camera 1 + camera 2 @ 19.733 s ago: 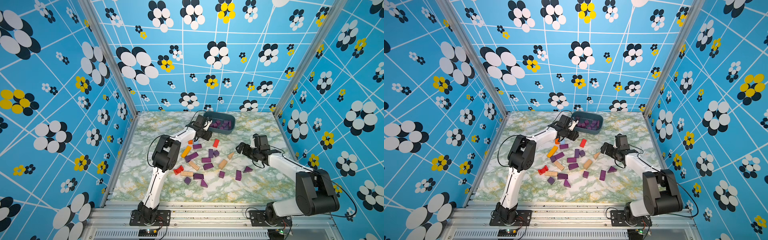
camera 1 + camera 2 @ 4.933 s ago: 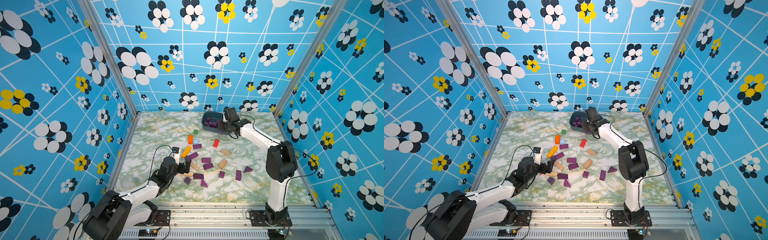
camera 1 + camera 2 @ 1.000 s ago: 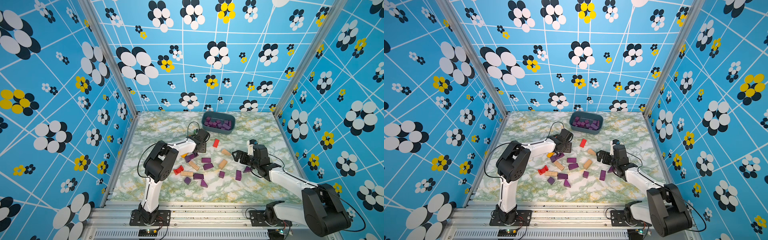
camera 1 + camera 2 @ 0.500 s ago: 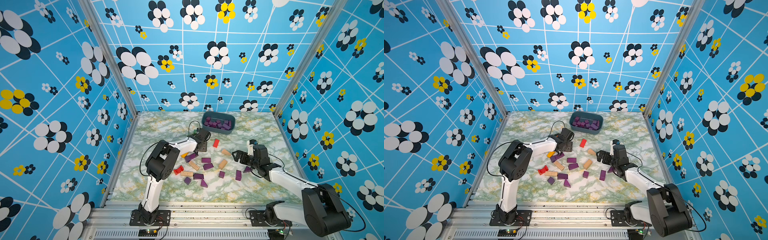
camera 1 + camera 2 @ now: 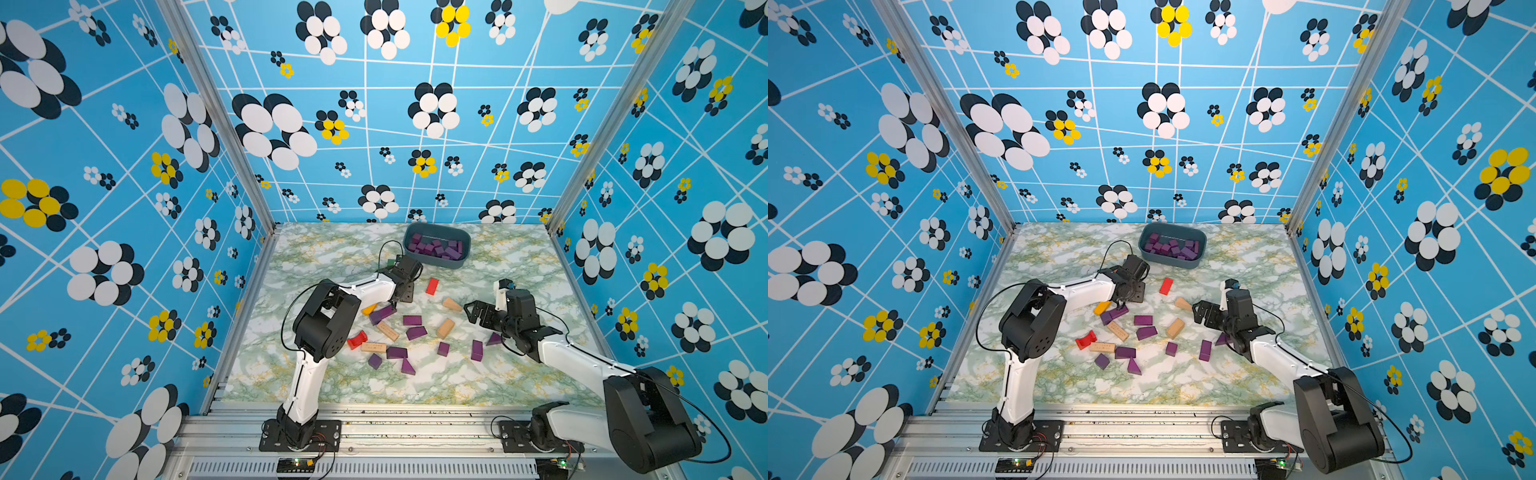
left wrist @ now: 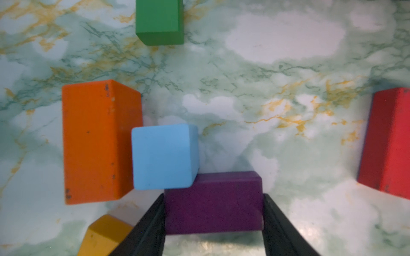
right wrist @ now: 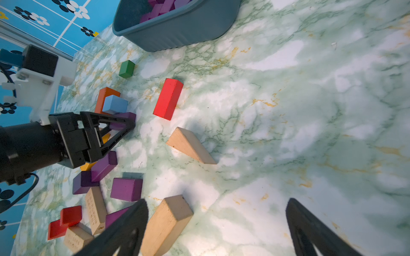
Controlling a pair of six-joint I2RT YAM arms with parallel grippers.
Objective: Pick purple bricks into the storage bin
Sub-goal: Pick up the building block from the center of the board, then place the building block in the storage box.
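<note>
The left gripper [image 6: 214,197] squeezes one purple brick [image 6: 213,212] by its sides, down on the table [image 5: 332,257] right beside a light blue block [image 6: 164,155]. The right gripper [image 7: 216,201] is wide open and holds nothing. The storage bin [image 5: 434,262] sits at the far side of the table with many purple bricks [image 5: 436,249] inside; more lie between the arms.

Dark purple brick [image 6: 213,202]; blue-grey bin [image 5: 436,262]; green-marbled table [image 5: 332,257].
</note>
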